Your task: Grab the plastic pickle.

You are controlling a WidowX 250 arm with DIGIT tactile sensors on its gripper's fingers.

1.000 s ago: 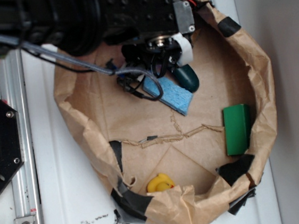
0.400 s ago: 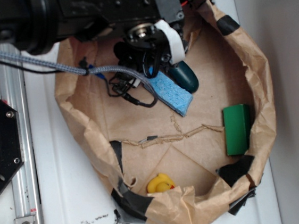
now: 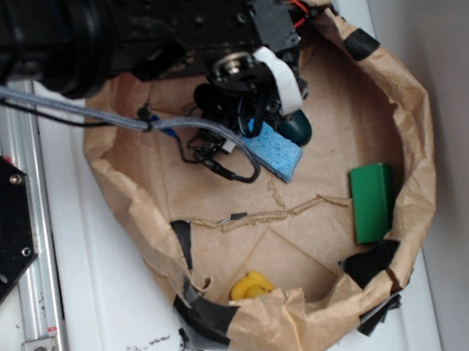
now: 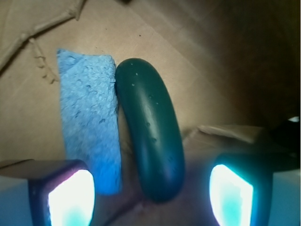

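Gripper (image 4: 150, 193) is hovering wide open straddling the plastic pickle (image 4: 150, 136), risking pinching the touching blue sponge (image 4: 89, 122) on its left too.

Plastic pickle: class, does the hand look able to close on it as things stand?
Probably yes: the open hand straddles the plastic pickle, though the blue sponge alongside also sits between the fingers.

Arm comes in from upper left, wrist over the far edge of the paper-lined basin, pointing down. Gripper (image 4: 150, 193) spread wide, fingers (image 4: 70, 197) at lower L & R of wrist view, nothing clamped.
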